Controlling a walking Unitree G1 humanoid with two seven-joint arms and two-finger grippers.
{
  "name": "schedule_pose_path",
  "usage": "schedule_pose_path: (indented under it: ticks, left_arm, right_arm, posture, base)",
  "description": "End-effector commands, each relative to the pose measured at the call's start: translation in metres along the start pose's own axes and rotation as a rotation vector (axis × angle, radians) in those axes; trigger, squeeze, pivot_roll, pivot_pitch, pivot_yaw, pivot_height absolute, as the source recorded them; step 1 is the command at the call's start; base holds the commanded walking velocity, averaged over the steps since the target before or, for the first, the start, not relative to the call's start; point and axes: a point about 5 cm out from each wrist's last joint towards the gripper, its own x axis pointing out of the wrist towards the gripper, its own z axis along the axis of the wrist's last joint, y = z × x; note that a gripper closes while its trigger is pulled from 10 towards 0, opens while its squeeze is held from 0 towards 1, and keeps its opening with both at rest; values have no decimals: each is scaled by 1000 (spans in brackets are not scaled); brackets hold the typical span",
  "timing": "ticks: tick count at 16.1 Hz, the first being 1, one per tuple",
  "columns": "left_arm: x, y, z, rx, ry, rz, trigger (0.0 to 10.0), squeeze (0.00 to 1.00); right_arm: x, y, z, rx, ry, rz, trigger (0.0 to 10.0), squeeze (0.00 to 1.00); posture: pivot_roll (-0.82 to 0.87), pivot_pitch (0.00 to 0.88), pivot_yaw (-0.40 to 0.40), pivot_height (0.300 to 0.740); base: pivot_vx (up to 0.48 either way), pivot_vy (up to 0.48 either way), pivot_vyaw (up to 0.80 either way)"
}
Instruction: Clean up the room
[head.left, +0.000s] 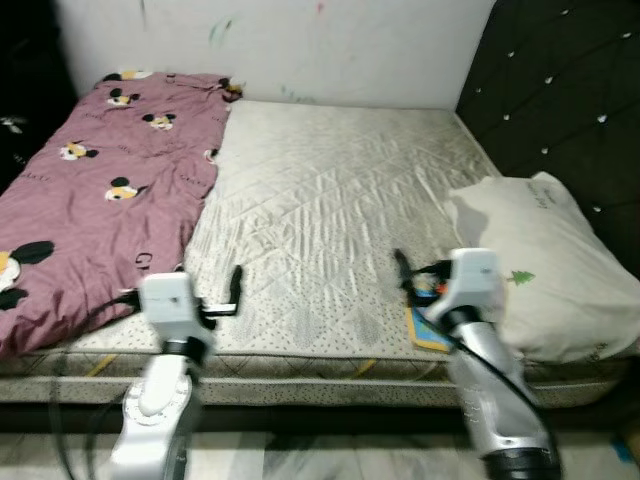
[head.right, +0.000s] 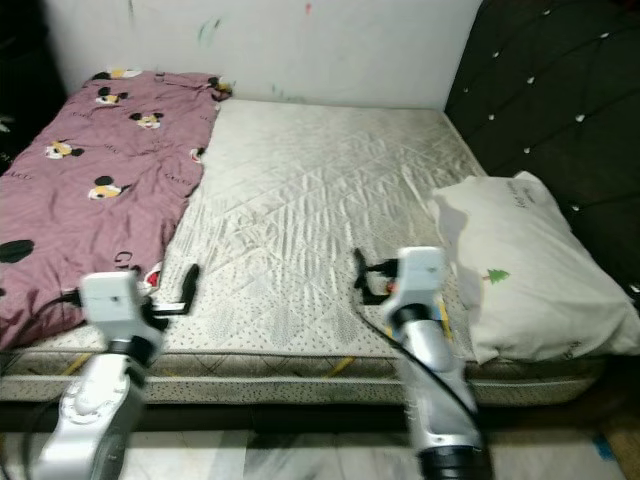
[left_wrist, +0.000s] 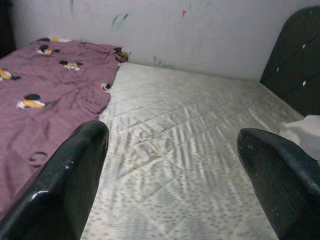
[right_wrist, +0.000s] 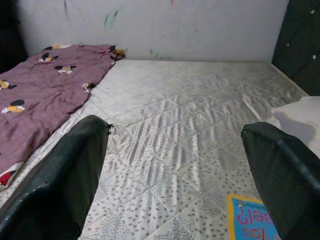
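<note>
Left eye view: left gripper (head.left: 236, 290) and right gripper (head.left: 403, 270) are hovering over the mattress (head.left: 320, 210); both are gaping open, empty.

soft, even indoor light is falling on the mattress (head.left: 330, 220); the dark headboard (head.left: 560, 110) is swallowing detail, and both head views are appearing slightly blurred and grainy.

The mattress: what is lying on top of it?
On the mattress lie a pink cartoon-mouse blanket, a white pillow and a small yellow-edged blue book. What the blanket and pillow cover cannot be seen.
</note>
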Motion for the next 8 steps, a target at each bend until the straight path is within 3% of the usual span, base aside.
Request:
schedule_pose_path:
  ticks: [1,7,8]
  left_arm:
    - [2,-6,-1,-14,8,-16,10000,0]
    - [2,-6,0,-15,-4,-14,10000,0]
    - [1,-6,1,-1,-9,-20,10000,0]
  right_arm:
    - [-1,-9,4,-12,-13,-26,10000,0]
    - [0,-8,5,-7,-15,-19,10000,0]
    - [0,-8,5,-7,-16,-16,10000,0]
  posture:
    - [-86,0,-13,740]
    - [-83,0,-16,740]
    - [-84,0,-16,740]
  base:
    - [0,480,0]
    - [0,480,0]
    - [0,0,0]
